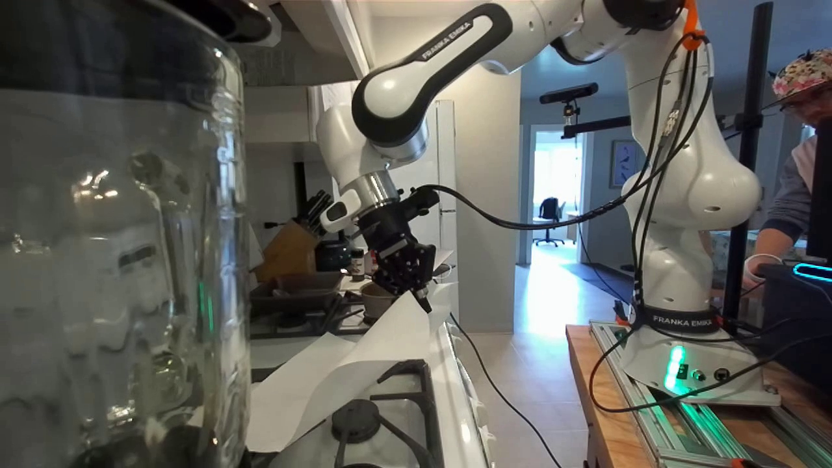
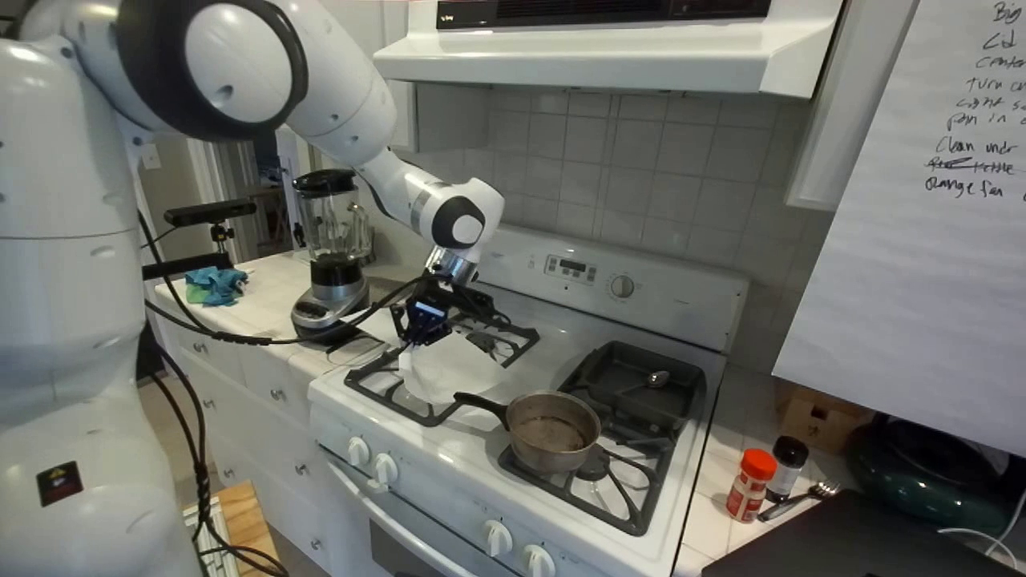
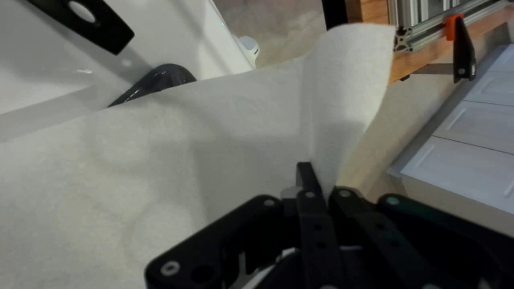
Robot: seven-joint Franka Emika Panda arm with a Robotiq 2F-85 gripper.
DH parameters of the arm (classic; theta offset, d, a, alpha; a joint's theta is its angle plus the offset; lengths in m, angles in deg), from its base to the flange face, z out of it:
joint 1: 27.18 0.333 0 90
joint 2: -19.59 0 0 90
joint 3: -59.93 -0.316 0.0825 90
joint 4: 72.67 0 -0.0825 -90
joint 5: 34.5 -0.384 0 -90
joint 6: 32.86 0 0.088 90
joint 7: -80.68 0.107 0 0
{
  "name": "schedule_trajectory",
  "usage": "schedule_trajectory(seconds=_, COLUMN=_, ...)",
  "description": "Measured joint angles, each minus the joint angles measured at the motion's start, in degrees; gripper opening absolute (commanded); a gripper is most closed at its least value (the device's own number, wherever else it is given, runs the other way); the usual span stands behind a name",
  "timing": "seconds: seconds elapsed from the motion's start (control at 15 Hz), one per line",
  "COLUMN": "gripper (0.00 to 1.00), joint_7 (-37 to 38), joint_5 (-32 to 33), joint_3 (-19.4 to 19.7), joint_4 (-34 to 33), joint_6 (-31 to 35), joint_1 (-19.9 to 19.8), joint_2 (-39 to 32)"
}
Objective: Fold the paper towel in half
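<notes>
The claw [image 3: 324,184] is closed tight on the paper towel [image 1: 390,331], with a strip of it curling past the pinch toward the robot's base [image 1: 715,364]. The rest slopes down from the grip and away from that base, landing beside a bare burner cap [image 1: 355,419] on the end of the gas stove's surface [image 2: 533,369] nearer the blender [image 2: 333,264]. In the wrist view it spreads wide to one side of the grip, while floor [image 3: 277,24] shows beyond the curled strip.

The fold most likely turns on this: the held part hangs about over the stove's front edge, and the bulk of the towel lies from there toward the backguard [image 2: 673,296]. The next move probably calls for carrying the raised part that way, across the towel, and laying it down; the halves do not lie together yet. Which way the longer side runs cannot be told, as the towel is bent and partly out of sight. The saucepan [image 2: 553,433] points its handle [image 2: 482,405] toward the towel and could catch a low sweep.
</notes>
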Motion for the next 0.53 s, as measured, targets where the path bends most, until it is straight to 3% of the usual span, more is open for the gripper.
schedule_trajectory(seconds=0.53, gripper=0.0, joint_7=3.84, joint_5=-10.77, joint_3=0.02, joint_4=-12.77, joint_6=-2.62, joint_1=-2.51, joint_2=-15.5)
